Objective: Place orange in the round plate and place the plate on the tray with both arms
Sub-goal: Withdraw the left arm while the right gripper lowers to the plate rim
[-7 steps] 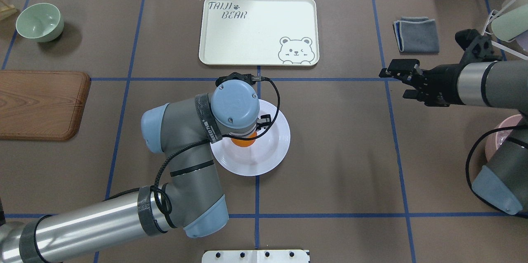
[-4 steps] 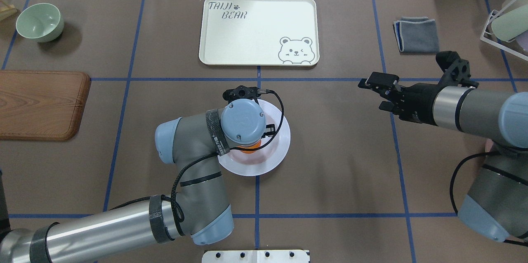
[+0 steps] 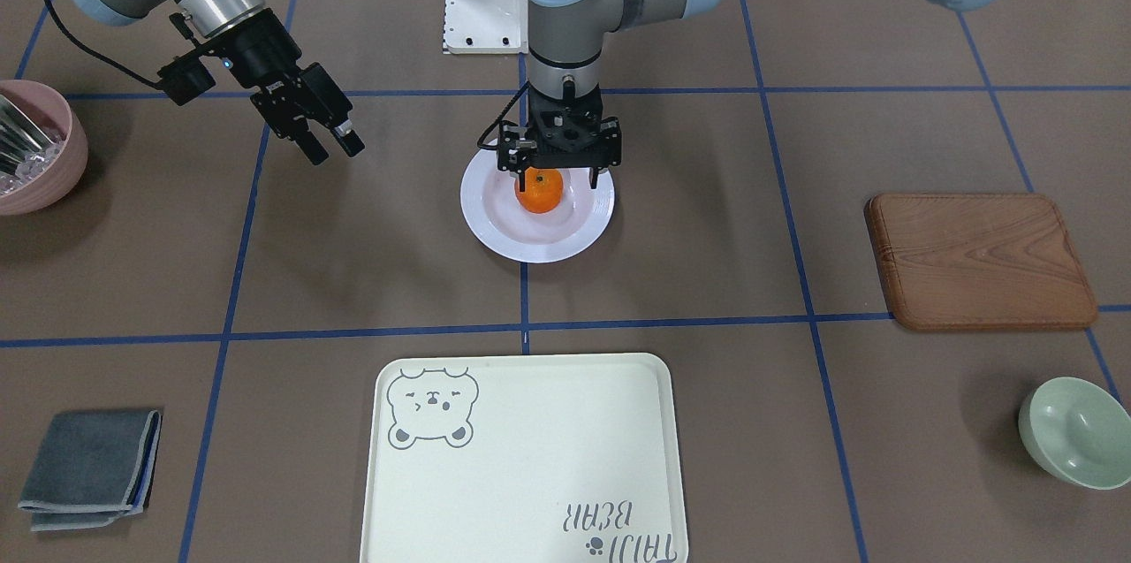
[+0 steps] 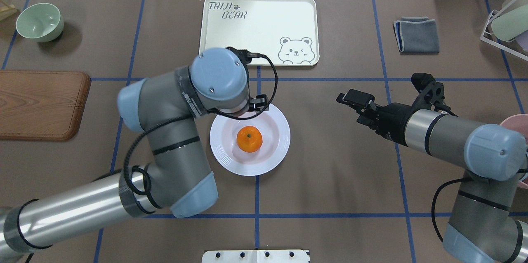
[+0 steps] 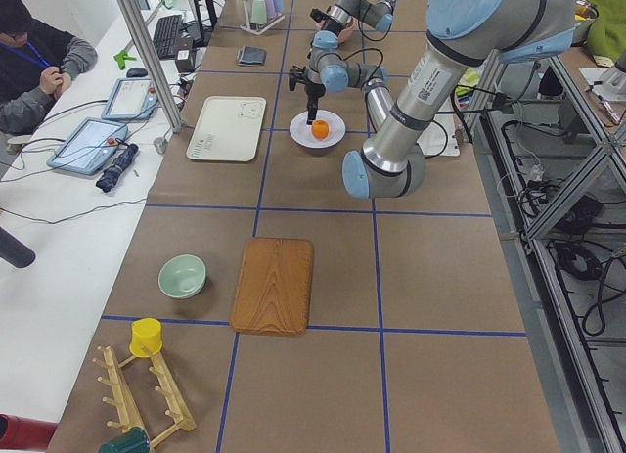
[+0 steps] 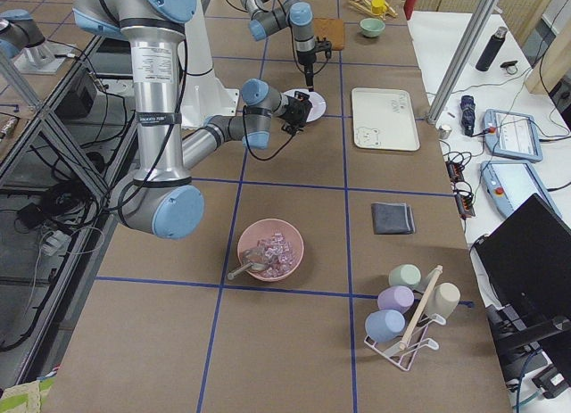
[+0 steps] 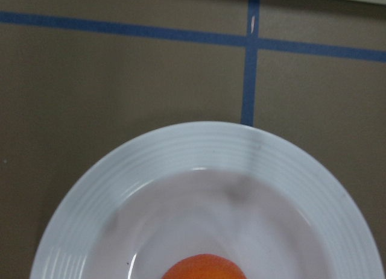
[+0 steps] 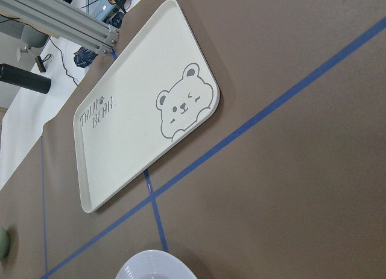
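Note:
The orange (image 4: 249, 139) lies in the middle of the white round plate (image 4: 277, 151), near the table's centre. My left gripper (image 3: 557, 179) hangs open just above the orange, one finger on each side, touching nothing; in the overhead view the orange is in plain sight. The left wrist view holds the plate's rim (image 7: 205, 149) and the top of the orange (image 7: 202, 268). Right of the plate, my right gripper (image 4: 350, 109) is open and empty above bare table. The cream tray (image 4: 259, 31) with the bear drawing lies beyond the plate, with nothing on it.
A wooden board (image 4: 41, 104) and a green bowl (image 4: 40, 21) are at the left. A folded grey cloth (image 4: 416, 34) and a cup rack (image 4: 509, 23) sit at the back right. A pink bowl (image 3: 31, 148) stands by the right arm.
My left gripper has let go of the orange and lifted off it, its wrist swinging toward the tray. The right arm has swept in toward the plate.

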